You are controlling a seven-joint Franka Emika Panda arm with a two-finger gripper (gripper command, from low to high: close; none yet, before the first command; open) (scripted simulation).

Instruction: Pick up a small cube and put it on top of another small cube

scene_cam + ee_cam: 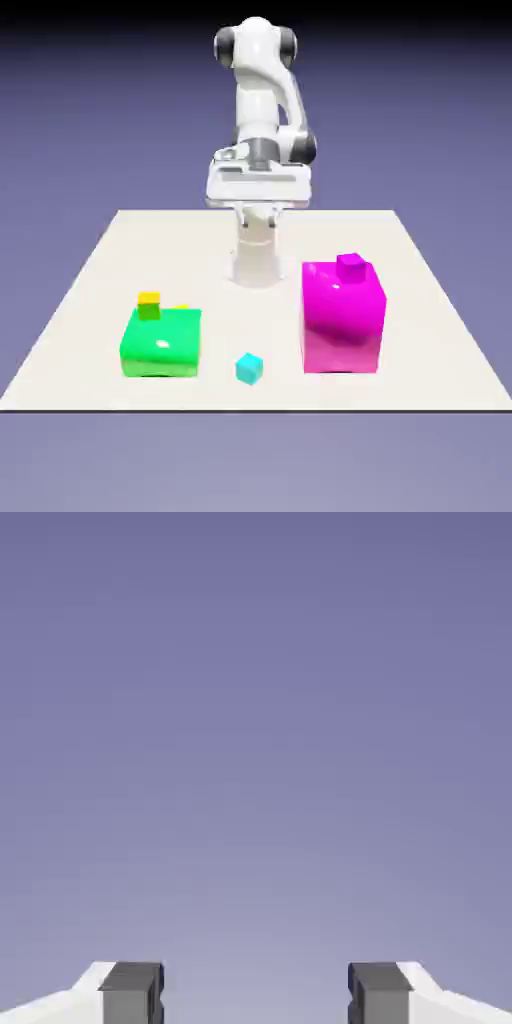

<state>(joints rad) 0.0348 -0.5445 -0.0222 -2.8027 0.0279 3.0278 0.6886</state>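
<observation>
My hand (255, 992) hangs released and empty, facing only backdrop; the cyan cube (249, 369) sits free on the near tabletop (90, 290), the yellow cube (149, 299) perched far-left atop the green block (160, 345).

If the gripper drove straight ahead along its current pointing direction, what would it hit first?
Nothing, as far as the pictures show. The hand view has only the plain backdrop beyond the open gripper; no cube or table lies in that line. The cyan cube sits down on the table, outside that view.
</observation>
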